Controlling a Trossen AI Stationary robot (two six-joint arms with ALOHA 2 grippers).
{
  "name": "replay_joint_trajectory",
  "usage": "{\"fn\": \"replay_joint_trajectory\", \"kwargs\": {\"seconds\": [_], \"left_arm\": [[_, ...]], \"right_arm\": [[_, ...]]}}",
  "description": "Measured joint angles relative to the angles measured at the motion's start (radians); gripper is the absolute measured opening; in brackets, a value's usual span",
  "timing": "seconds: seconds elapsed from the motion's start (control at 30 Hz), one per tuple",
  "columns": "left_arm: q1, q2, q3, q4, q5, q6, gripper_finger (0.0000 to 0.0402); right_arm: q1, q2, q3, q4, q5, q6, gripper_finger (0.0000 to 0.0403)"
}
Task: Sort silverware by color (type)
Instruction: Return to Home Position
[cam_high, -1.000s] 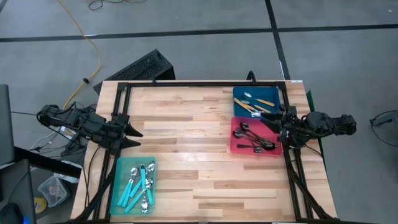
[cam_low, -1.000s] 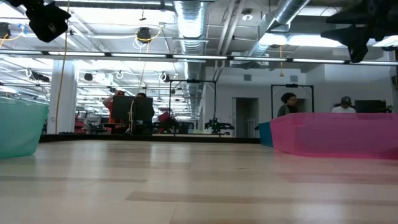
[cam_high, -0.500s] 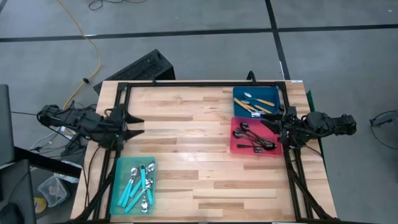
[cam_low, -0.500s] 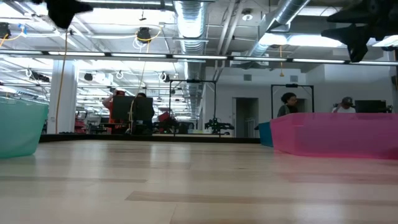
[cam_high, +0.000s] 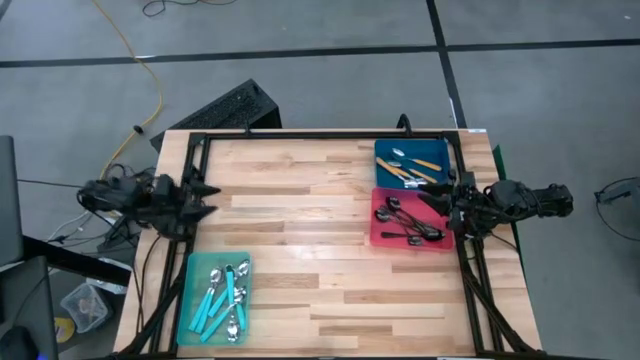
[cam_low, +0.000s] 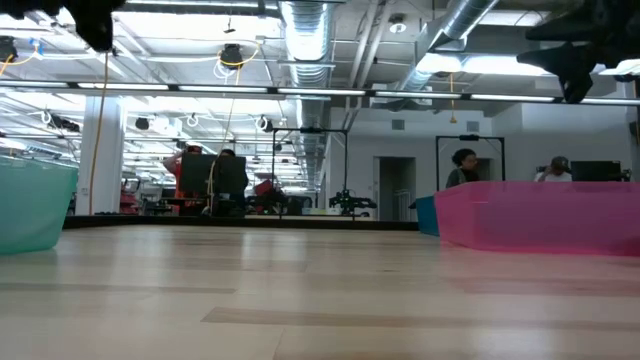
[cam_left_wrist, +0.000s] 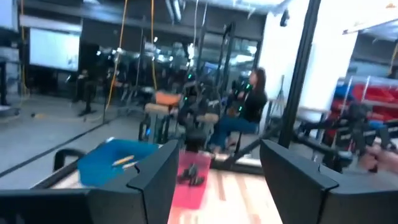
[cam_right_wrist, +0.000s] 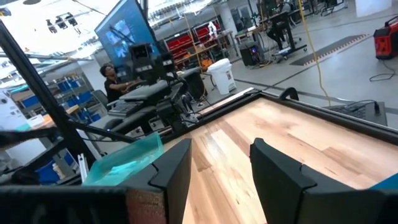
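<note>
The left end effector (cam_high: 204, 198) sits in the high view over the left edge of the worktop (cam_high: 300, 200), and the right end effector (cam_high: 428, 195) hangs at the right edge, over the seam between the blue bin (cam_high: 440, 150) and the red bin (cam_high: 380, 240); neither carries anything. All the silverware is binned: teal-handled spoons (cam_high: 225, 298) in the teal bin (cam_high: 200, 265) at the near left, orange-handled spoons (cam_high: 412, 168) in the blue bin, dark spoons (cam_high: 405, 222) in the red bin, and no spoon lies loose on the wood. With only the return to rest in hand, each arm should probably rise first and then draw back to its own side, well clear of the bin walls and the black frame (cam_high: 300, 135) edging the worktop. The low view shows bare pale planks running between the teal bin and the red bin, both arms high at the upper corners, and behind them a workshop hall with ceiling ducts, strip lights and two people (cam_low: 465, 165) at desks. In the left wrist view the fingers (cam_left_wrist: 155, 180) stand well apart with nothing between them, facing the blue and red bins and a seated person (cam_left_wrist: 249, 99). In the right wrist view the fingers (cam_right_wrist: 174, 168) are likewise spread and empty, looking over the wood to the teal bin, the other arm and a person at a monitor (cam_right_wrist: 112, 74).
</note>
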Motion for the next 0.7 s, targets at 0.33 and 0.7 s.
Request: {"fn": "replay_joint_trajectory", "kwargs": {"seconds": [0.33,0.7], "left_arm": [[-0.001,0.026,-0.264,0.309,0.064,-0.033,0.0213],[-0.011,0.025,-0.351,0.377,0.091,-0.019,0.0213]], "right_arm": [[0.0,0.0,-0.076,0.074,0.0,0.006,0.0185],[-0.001,0.0,-0.203,0.223,0.001,-0.027,0.0185]]}}
